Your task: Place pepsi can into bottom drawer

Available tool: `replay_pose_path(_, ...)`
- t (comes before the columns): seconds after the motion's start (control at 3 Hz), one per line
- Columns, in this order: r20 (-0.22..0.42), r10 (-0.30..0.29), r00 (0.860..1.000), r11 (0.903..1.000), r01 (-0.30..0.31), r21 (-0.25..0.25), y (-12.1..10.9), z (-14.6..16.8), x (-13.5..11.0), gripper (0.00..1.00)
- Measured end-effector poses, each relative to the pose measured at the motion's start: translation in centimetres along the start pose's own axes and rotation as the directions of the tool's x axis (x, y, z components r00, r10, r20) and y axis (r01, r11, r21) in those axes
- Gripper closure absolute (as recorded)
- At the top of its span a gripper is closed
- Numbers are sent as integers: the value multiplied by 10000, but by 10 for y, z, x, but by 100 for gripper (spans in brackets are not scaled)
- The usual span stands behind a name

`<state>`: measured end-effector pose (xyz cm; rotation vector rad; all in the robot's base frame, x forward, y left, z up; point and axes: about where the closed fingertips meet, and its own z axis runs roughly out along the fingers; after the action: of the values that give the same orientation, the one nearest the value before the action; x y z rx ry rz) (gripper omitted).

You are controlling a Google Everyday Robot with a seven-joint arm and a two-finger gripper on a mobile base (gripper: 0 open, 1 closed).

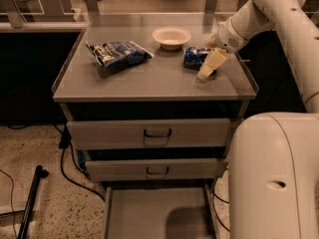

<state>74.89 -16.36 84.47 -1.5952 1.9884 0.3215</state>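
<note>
1. At the right end of the tabletop (149,81), the gripper (208,69) points down, its tip just above the surface, its fingers on either side of the pepsi can (193,58). It is open and closing; whether it touches the can cannot be told.
2. The can lies on its side, dark blue, near a white bowl (171,36).
3. Below, the bottom drawer (149,215) stands pulled out, well apart from the can.

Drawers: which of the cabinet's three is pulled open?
The bottom drawer, its floor showing; both handled drawers above are shut. The gripper straddles the pepsi can.
</note>
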Motion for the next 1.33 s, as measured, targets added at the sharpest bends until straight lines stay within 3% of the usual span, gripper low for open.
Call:
replay_pose_path(1.0, -1, -36, 10000, 10000, 36, -29, 0, 2, -1, 88)
replay_pose_path(1.33, -117, -380, 9992, 9993, 381, 41, 13, -26, -10, 100)
